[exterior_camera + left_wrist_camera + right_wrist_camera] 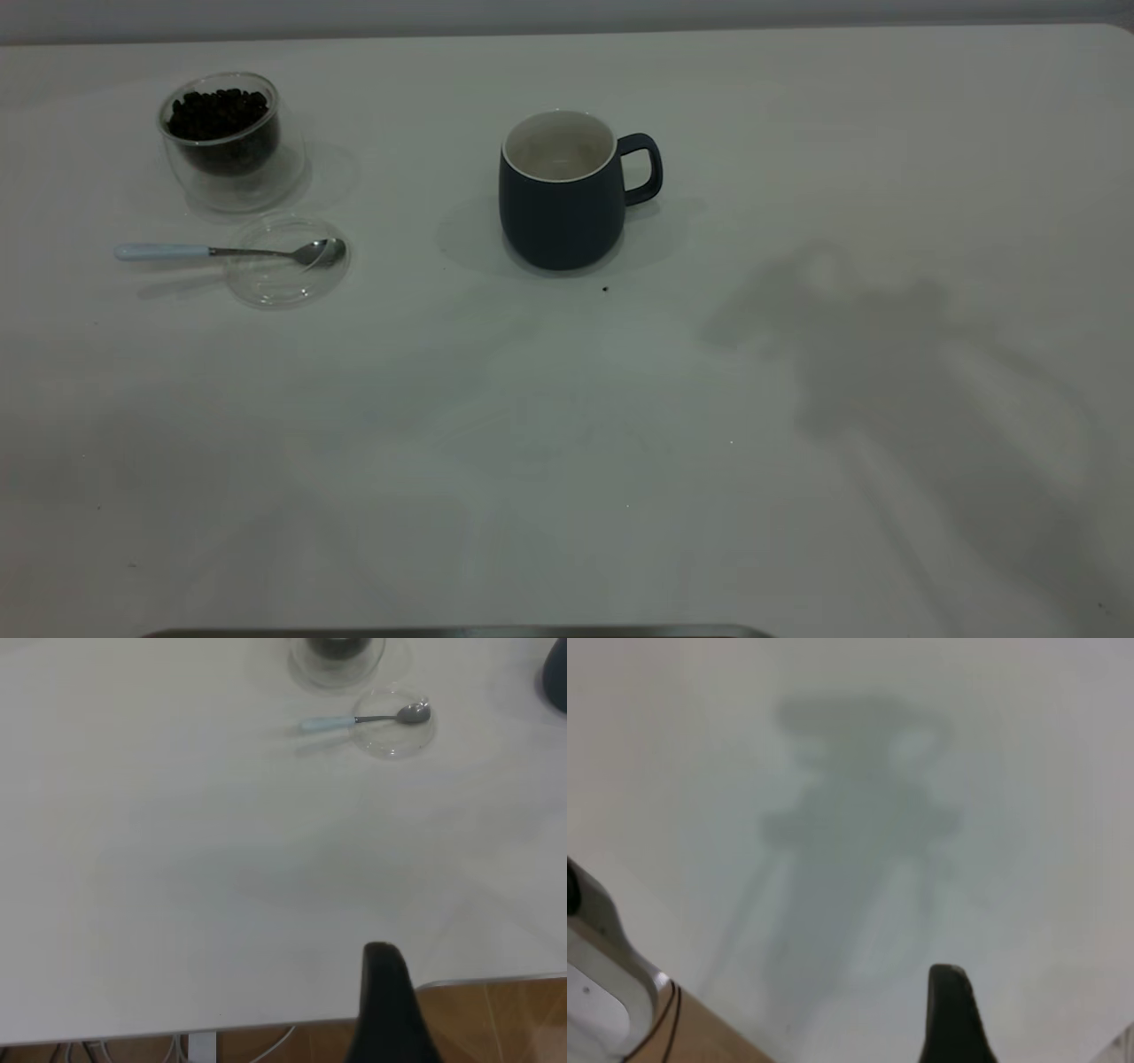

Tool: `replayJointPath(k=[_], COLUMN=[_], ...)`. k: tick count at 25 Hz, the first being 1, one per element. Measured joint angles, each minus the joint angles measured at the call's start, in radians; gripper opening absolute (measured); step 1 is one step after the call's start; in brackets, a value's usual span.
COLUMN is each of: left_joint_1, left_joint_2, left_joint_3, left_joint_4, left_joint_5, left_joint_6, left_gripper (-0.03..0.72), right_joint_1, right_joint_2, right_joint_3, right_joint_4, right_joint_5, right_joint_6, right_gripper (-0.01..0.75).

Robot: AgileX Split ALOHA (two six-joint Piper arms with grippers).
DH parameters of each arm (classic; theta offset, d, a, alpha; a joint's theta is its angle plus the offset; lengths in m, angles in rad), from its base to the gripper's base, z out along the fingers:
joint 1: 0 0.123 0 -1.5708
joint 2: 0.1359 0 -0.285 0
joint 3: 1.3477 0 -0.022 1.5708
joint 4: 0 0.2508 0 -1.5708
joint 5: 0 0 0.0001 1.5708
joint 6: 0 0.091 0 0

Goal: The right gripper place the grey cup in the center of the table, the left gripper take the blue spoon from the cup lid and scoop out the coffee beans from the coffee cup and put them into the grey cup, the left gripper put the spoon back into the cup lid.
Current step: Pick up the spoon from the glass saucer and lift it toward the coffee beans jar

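The grey cup (pixel 562 190) stands upright mid-bench, handle toward the right arm's side. Well to its left, the blue spoon (pixel 221 252) rests with its bowl in the cup lid (pixel 285 261), beside the coffee cup (pixel 229 137) of coffee beans (pixel 217 113). Only one dark finger of the left end effector (pixel 387 1005) and one of the right end effector (pixel 950 1014) shows, far from everything, so their grip cannot be told.

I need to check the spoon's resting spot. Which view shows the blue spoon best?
The exterior view: the blue spoon lies with its bowl in the cup lid, handle out. The left wrist view shows it farther off; the right wrist view, not at all.
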Motion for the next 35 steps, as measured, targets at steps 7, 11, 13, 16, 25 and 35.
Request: replayJointPath(k=[7, 11, 13, 16, 25, 35], left_joint_1=[0.0, 0.0, 0.0, 0.0, 0.0, 0.0], left_joint_2=[0.0, 0.0, 0.0, 0.0, 0.0, 0.0], left_joint_3=[0.0, 0.0, 0.0, 0.0, 0.0, 0.0], left_joint_4=[0.0, 0.0, 0.0, 0.0, 0.0, 0.0], left_joint_5=[0.0, 0.0, 0.0, 0.0, 0.0, 0.0], left_joint_6=[0.0, 0.0, 0.0, 0.0, 0.0, 0.0], left_gripper=[0.569, 0.569, 0.569, 0.569, 0.569, 0.569], right_joint_1=[0.0, 0.0, 0.0, -0.006, -0.284, -0.496], right_joint_2=[-0.359, -0.566, -0.647, -0.764, -1.208, -1.525], right_joint_3=[0.296, 0.523, 0.617, 0.711, 0.957, 1.001], right_joint_4=[0.044, 0.064, 0.069, 0.074, 0.17, 0.167], right_joint_5=[0.009, 0.016, 0.018, 0.018, -0.038, -0.079], right_joint_6=[0.073, 0.192, 0.223, 0.235, 0.159, 0.179], right_gripper=[0.459, 0.459, 0.459, 0.459, 0.459, 0.459])
